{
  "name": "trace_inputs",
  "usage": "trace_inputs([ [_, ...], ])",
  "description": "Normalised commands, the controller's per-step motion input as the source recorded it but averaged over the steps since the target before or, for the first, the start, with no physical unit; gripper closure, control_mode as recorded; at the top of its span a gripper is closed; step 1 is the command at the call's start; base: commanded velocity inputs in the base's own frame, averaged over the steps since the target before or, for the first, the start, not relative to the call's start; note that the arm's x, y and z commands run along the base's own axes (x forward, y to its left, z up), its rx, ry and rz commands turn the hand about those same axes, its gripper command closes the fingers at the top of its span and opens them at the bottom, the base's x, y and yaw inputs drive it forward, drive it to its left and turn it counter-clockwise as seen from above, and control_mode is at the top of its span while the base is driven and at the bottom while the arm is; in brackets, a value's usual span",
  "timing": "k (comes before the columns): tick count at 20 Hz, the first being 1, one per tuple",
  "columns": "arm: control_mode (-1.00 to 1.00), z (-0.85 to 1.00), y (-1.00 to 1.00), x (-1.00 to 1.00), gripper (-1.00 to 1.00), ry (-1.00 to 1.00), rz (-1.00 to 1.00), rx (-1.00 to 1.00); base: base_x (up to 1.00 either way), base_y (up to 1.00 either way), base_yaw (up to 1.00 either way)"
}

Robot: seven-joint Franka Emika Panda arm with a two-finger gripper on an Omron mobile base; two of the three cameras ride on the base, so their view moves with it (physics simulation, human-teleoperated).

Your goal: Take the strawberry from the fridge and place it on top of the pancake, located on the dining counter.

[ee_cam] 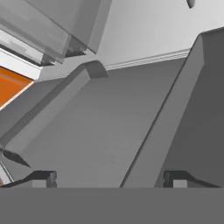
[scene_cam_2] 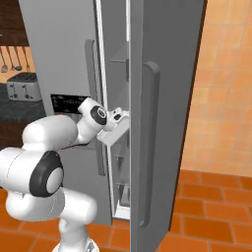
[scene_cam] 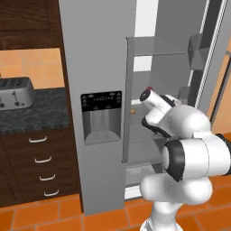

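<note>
Left base view: toaster (scene_cam: 16,92) beside fridge (scene_cam: 97,67)

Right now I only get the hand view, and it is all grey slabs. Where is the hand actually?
Observer: It is reaching into the fridge, past the open right door.
Operator: Any fruit close by?
Observer: In the left base view a tiny red spot, likely the strawberry, shows just above the arm.
Operator: Anything else in there?
Observer: A small yellowish item lies on a shelf, left of the arm.
</note>
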Motion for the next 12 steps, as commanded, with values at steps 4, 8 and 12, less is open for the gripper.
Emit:
trace_inputs([
  [4, -1.0, -0.24, -0.91, 0.02, -1.0, 0.0, 0.0, -0.05, 0.0, 0.0, 0.0],
  [8, -1.0, -0.11, -0.9, 0.0, -1.0, 0.0, -0.01, -0.04, 0.0, 0.0, 0.0],
  [12, -1.0, -0.02, -0.88, 0.0, -1.0, 0.0, 0.0, 0.0, 0.0, 0.0, 0.0],
])
